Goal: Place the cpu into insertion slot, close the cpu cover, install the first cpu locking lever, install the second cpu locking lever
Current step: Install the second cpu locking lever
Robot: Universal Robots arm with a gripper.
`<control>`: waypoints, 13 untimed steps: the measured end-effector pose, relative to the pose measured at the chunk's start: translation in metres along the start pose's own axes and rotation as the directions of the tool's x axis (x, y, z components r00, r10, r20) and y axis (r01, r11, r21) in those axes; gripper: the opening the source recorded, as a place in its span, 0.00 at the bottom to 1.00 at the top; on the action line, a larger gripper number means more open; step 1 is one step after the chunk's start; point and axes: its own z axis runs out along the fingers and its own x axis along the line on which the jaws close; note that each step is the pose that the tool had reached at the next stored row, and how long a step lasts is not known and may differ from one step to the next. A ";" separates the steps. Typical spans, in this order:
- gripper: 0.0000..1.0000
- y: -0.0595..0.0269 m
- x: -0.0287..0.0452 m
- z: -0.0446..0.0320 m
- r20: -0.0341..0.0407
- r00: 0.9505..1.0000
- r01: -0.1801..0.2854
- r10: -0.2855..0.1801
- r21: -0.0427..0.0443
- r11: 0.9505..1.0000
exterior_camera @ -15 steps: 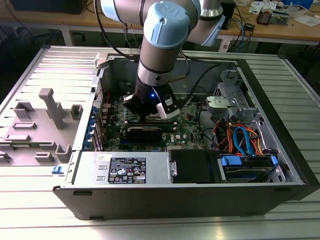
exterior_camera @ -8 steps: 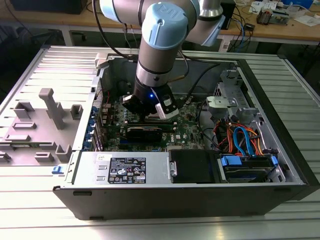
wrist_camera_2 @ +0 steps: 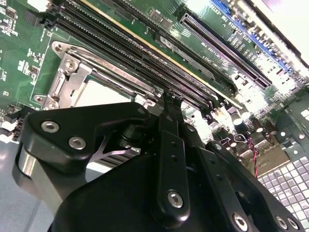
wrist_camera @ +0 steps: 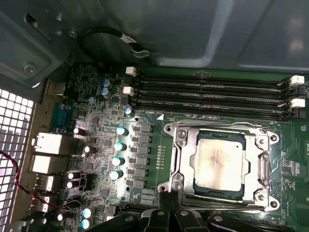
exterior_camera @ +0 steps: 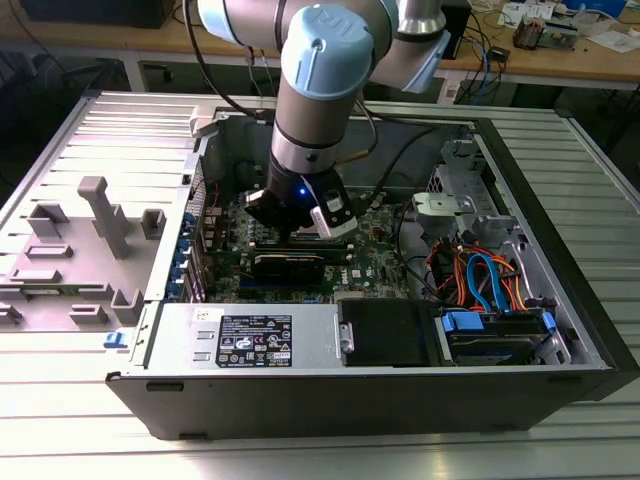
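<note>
The cpu (wrist_camera: pixel 219 164) lies flat in the insertion slot (wrist_camera: pixel 170 129) on the green motherboard, its silver-grey top showing through the square window of the cpu cover (wrist_camera: pixel 223 129). The cover is down flat over it. In the second wrist view the cpu (wrist_camera_2: pixel 104 94) and cover (wrist_camera_2: pixel 72 72) sit just beyond my black gripper (wrist_camera_2: pixel 168 99). Its fingers are together with nothing visible between them, and the tips are at the socket's edge nearest the memory slots. In the first wrist view the gripper (wrist_camera: pixel 166 197) stands at one corner of the socket. The exterior view has the gripper (exterior_camera: pixel 300 228) low inside the open computer case.
Long black memory slots (wrist_camera: pixel 212 92) run right beside the socket. Capacitors (wrist_camera: pixel 118 145) and rear ports (wrist_camera: pixel 46 145) stand on its other side. The case holds a power supply (exterior_camera: pixel 250 335) and a drive bay with coloured cables (exterior_camera: pixel 490 280). A grey fixture (exterior_camera: pixel 100 220) lies at the exterior view's left.
</note>
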 end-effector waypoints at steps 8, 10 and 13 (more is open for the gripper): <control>0.11 0.0001 0.0067 0.0035 0.034 0.999 0.007 -0.006 -0.014 1.000; 0.11 0.0000 0.0066 0.0039 0.035 0.999 0.008 -0.007 -0.020 1.000; 0.11 -0.0003 0.0066 0.0044 0.037 0.999 0.009 -0.008 -0.027 1.000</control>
